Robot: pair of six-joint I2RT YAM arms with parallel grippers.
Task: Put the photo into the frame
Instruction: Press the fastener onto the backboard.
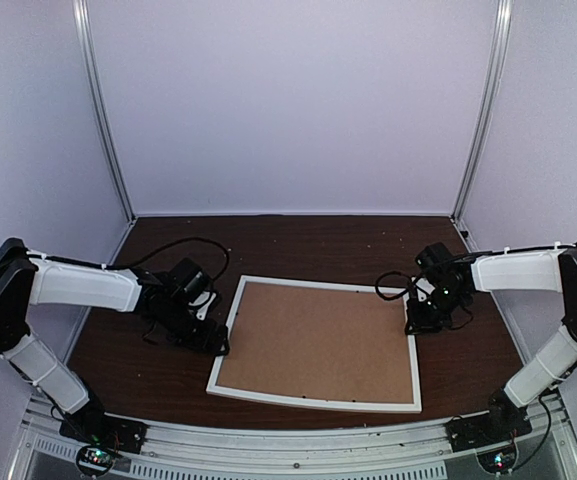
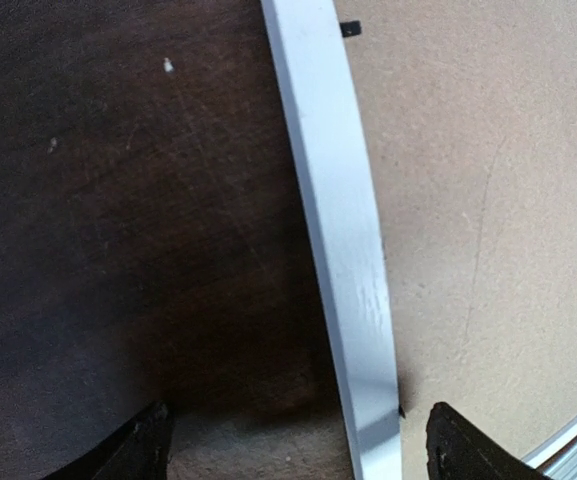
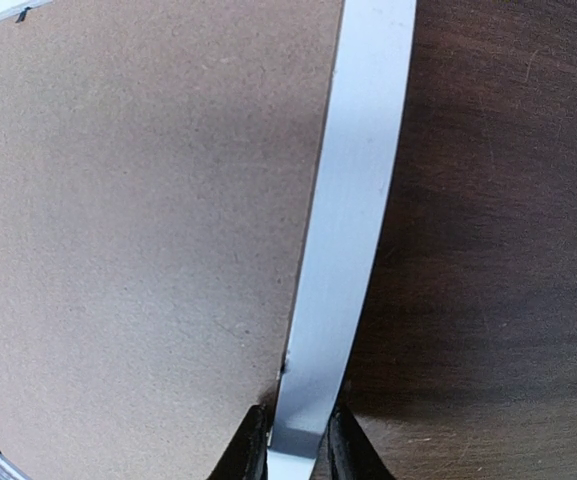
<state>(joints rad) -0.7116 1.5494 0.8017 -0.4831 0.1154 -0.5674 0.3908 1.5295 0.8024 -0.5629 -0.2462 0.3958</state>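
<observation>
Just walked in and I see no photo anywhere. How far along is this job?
Looks done: the frame lies flat, brown board filling its back. In hand: the right gripper pinches its right edge; the left gripper straddles the left edge, open. Left: no photo shows, so whether it is inside I cannot tell; the left grip is not yet made.

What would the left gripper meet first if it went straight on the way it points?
Probably the left rail of the thin white rectangular picture frame, lying between the open fingers of the left gripper; depth is unclear, so a finger may reach the dark wooden table first.
</observation>
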